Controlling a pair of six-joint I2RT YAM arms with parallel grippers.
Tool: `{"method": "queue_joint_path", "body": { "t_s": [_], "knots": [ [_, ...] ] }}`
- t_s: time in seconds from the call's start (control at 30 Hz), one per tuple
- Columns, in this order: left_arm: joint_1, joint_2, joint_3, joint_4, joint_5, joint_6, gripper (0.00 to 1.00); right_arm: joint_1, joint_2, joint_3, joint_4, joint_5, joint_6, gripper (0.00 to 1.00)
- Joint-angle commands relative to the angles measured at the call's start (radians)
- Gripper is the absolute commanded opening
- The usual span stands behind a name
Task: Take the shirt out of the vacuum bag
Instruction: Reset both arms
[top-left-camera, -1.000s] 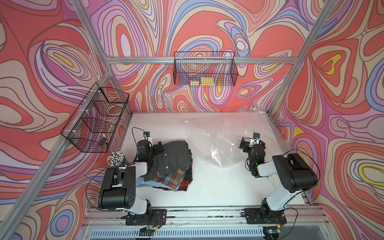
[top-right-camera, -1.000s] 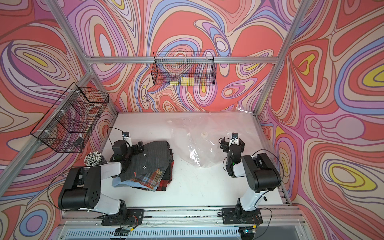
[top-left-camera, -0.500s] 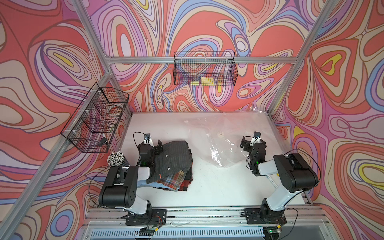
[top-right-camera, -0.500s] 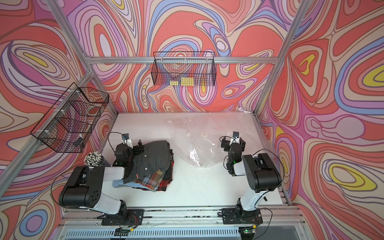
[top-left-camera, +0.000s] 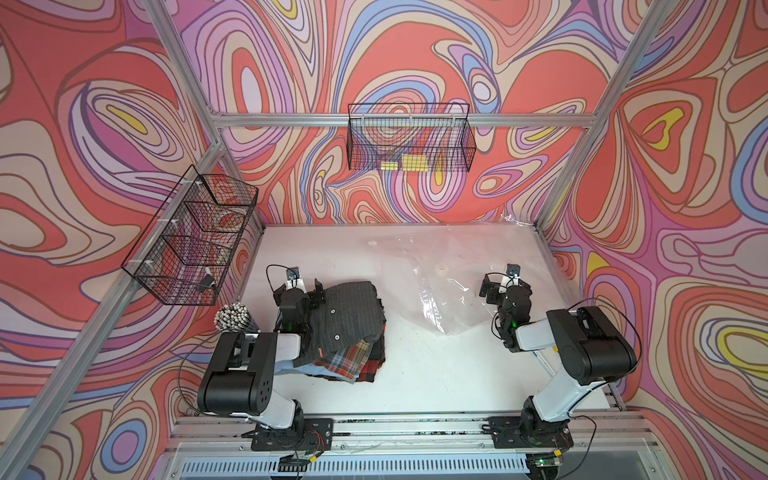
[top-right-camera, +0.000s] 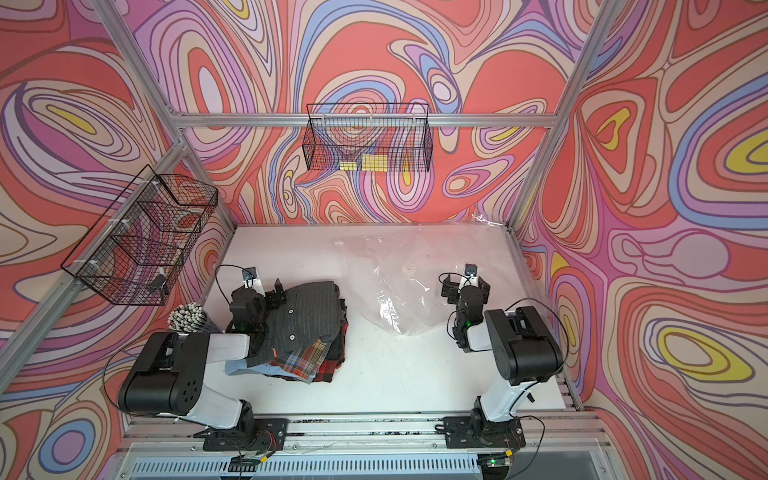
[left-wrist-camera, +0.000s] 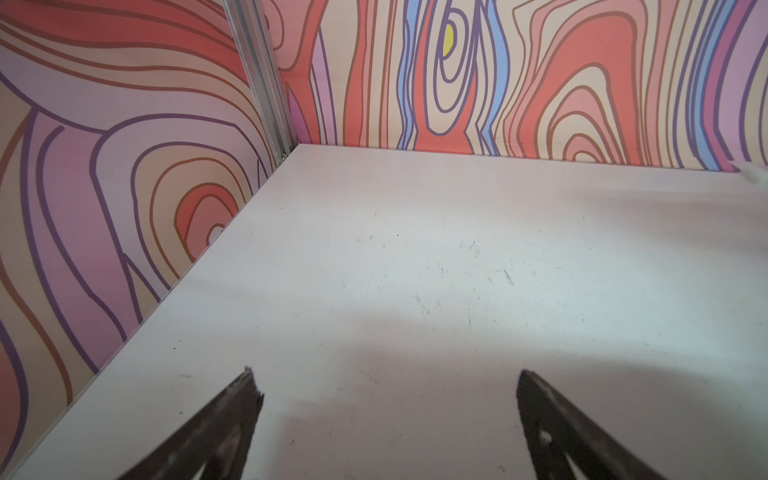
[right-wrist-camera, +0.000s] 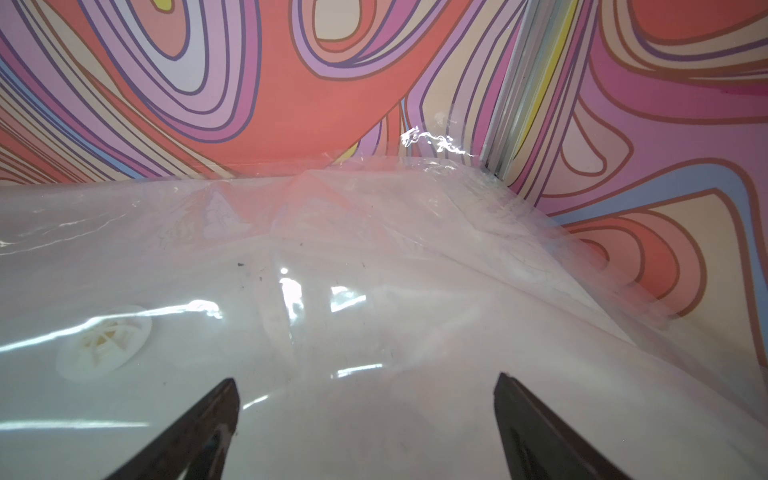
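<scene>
The vacuum bag (top-left-camera: 449, 286) (top-right-camera: 407, 291) lies flat and crinkled at the back right of the table, its round white valve (top-left-camera: 441, 268) (right-wrist-camera: 104, 341) facing up. I see no cloth inside it. A dark grey striped shirt (top-left-camera: 345, 316) (top-right-camera: 307, 316) lies folded on top of a pile at the left, outside the bag. My left gripper (top-left-camera: 305, 289) (left-wrist-camera: 385, 371) stands open at the shirt's back left corner, over bare table. My right gripper (top-left-camera: 504, 286) (right-wrist-camera: 365, 377) is open just above the bag's (right-wrist-camera: 374, 257) right part, holding nothing.
Under the grey shirt are folded plaid shirts (top-left-camera: 349, 361). A bundle of white-tipped sticks (top-left-camera: 232, 318) stands left of the left arm. Wire baskets hang on the left wall (top-left-camera: 191, 241) and back wall (top-left-camera: 411, 143). The bag's far corner reaches the back right post.
My left gripper has turned slightly, nearly in place, beside the shirt pile. The right gripper has barely moved. Both stay open.
</scene>
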Motion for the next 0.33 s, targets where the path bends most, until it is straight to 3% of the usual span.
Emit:
{"method": "queue_joint_path", "body": {
  "t_s": [0.0,0.3],
  "knots": [
    [-0.012,0.019,-0.026,-0.021,-0.015,0.001,0.99,-0.003,0.004,0.012,-0.007,-0.006,0.009,0.98],
    [-0.012,0.02,-0.025,-0.021,-0.014,0.0,0.99,-0.003,0.005,0.015,-0.015,-0.008,0.01,0.98]
  ]
}}
